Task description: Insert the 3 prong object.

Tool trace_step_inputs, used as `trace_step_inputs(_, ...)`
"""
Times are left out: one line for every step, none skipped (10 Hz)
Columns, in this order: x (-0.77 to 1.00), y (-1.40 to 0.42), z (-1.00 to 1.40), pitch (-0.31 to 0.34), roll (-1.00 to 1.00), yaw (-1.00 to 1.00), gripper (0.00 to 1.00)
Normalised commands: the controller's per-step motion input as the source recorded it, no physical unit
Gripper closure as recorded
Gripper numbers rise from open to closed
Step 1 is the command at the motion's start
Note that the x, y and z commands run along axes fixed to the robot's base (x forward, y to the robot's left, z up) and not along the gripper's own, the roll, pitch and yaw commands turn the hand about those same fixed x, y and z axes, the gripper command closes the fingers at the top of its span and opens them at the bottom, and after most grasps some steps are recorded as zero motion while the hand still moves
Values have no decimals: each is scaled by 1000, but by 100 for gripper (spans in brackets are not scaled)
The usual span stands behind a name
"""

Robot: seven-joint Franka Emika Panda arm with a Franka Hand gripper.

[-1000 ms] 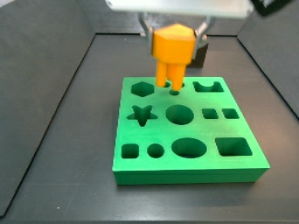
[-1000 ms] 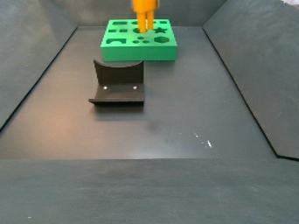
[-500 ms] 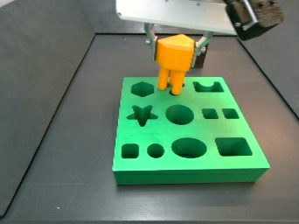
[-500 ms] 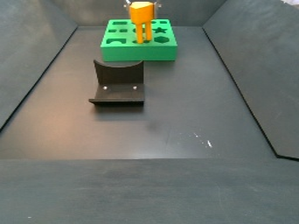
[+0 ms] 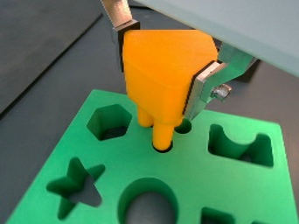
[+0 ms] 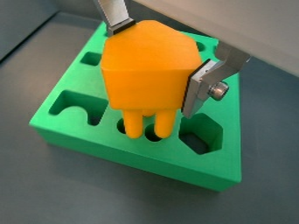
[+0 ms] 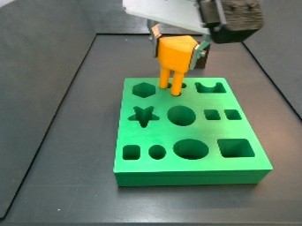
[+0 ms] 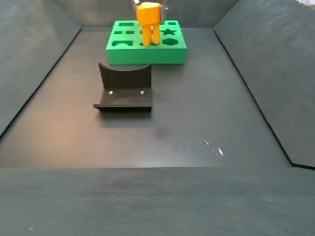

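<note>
My gripper [image 5: 162,66] is shut on the 3 prong object [image 5: 162,74], a bright orange block with a boxy top and round prongs pointing down. It also shows in a wrist view [image 6: 146,74] and in both side views [image 7: 176,55] [image 8: 149,18]. It hangs over the green board [image 7: 189,132], at the board's row of cut-outs nearest the gripper. The prong tips [image 5: 162,140] reach down to a small hole in the board between a hexagon cut-out [image 5: 107,122] and an arch-shaped cut-out [image 5: 239,144]. Whether the prongs are in the hole I cannot tell.
The green board [image 8: 145,46] has several shaped cut-outs, among them a star [image 7: 143,116] and circles [image 7: 181,115]. The dark fixture [image 8: 123,89] stands on the floor apart from the board. Dark walls [image 7: 65,79] enclose the floor.
The gripper with the orange object has lowered a little and turned about its upright axis. The prongs stay over the same spot of the board.
</note>
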Motion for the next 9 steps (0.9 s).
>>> trace_step_inputs(100,0,-134,6,-54,-966,100)
trace_step_inputs(209,0,-186,46,-17,-809,100)
trace_step_inputs(280,0,-280,111,0,-666,100)
trace_step_inputs(254,0,-297,113,0,-683,100)
trace_step_inputs(91,0,-231,46,0,-414,100)
trace_step_inputs(0,11,-314,0,0,-117,100)
trace_step_inputs(-31,83,-423,-41,-6,-114,100)
trace_step_inputs(-23,91,-431,-64,-20,-71,100)
trace_step_inputs(0,63,-349,-43,-21,-29,100)
